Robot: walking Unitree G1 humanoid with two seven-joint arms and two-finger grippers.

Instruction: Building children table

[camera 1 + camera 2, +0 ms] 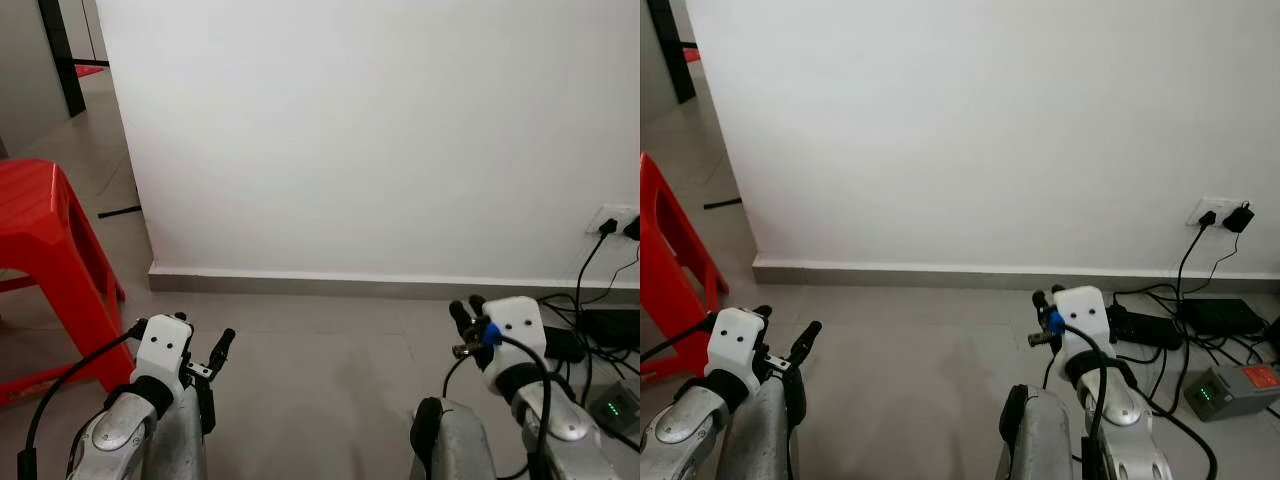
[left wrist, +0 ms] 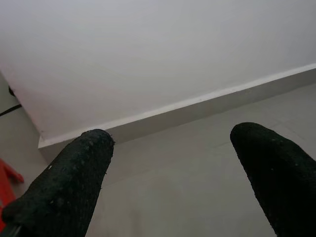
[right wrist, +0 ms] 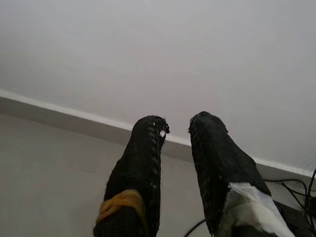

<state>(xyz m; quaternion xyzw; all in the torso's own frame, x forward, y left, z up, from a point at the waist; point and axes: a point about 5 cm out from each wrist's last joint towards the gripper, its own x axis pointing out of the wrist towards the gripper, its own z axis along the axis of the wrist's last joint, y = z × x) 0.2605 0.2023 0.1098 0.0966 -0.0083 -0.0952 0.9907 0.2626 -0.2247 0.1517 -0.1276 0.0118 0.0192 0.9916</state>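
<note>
A red plastic stool (image 1: 45, 235) stands on the grey tiled floor at the far left, partly cut off by the frame edge. My left gripper (image 1: 203, 330) is held low in front of me, to the right of that stool, open, with bare floor between its fingers (image 2: 74, 177). My right gripper (image 1: 467, 305) is raised at the right, pointing at the white wall, slightly open with nothing between its fingers (image 3: 138, 163). Neither gripper touches anything.
A white wall (image 1: 380, 130) with a grey skirting board (image 1: 380, 285) is close ahead. At the right, a wall socket (image 1: 615, 220) feeds several cables, a black power strip (image 1: 1145, 325) and a grey charger box (image 1: 1232, 388). A doorway (image 1: 70, 55) opens at the far left.
</note>
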